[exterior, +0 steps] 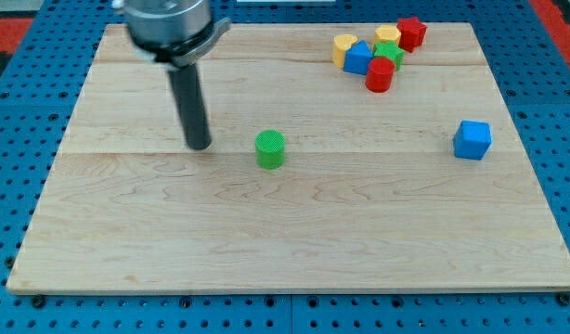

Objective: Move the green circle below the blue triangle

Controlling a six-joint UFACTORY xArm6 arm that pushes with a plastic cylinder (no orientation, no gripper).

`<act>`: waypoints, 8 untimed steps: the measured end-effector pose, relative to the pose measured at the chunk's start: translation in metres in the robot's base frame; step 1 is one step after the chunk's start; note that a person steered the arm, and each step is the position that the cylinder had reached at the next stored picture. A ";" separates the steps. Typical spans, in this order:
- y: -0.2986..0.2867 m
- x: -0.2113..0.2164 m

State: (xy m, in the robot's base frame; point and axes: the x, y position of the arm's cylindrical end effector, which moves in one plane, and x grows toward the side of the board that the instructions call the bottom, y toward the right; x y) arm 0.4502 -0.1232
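The green circle [270,148] is a short green cylinder standing near the middle of the wooden board [294,232]. My tip [200,146] is moving low over the board to the circle's left, apart from it by a clear gap. The blue triangle [358,57] sits in a cluster at the view's top right, far from the circle. The rod rises from the tip to the arm's head at the view's top left.
The cluster also holds a yellow block [343,46], another yellow block [388,36], a green block [388,51], a red cylinder [380,75] and a red block [411,32]. A blue cube [472,139] stands alone at the view's right.
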 end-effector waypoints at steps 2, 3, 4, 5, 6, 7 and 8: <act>0.126 -0.048; 0.164 -0.054; 0.158 -0.037; 0.207 -0.055; 0.221 -0.081; 0.243 -0.064; 0.285 -0.048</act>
State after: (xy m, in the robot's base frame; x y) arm 0.4023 0.1622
